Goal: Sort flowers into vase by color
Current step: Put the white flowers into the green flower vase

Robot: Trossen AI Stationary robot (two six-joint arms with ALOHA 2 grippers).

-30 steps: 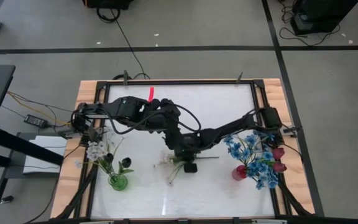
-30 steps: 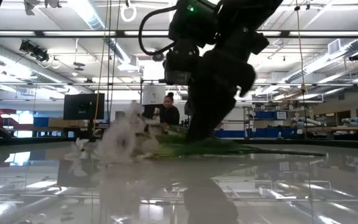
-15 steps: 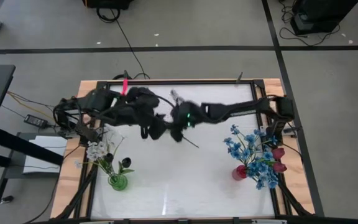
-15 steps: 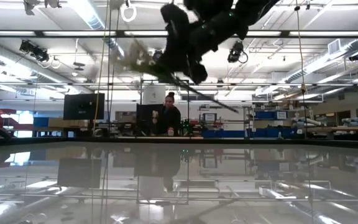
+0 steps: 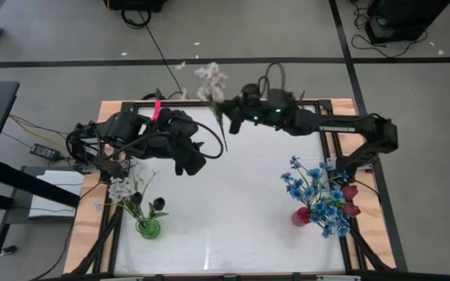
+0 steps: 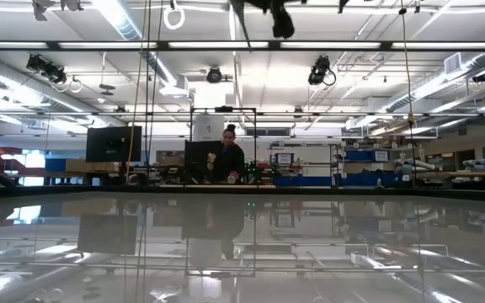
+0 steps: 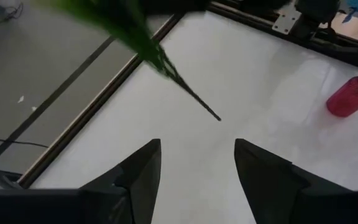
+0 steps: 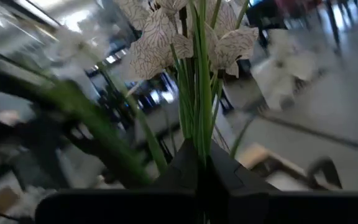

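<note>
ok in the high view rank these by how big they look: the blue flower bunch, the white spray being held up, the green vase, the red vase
1. blue flower bunch, clearly widest.
2. white spray in the right end effector; raised toward the camera, so its look may flatter it.
3. and 4. green vase and red vase look alike; I won't rank them.

You have one vase [image 5: 148, 228] near left on the tabletop [image 5: 233, 203], another vase [image 5: 300, 216] near right, and a spray [image 5: 212, 80] above the far edge.
</note>
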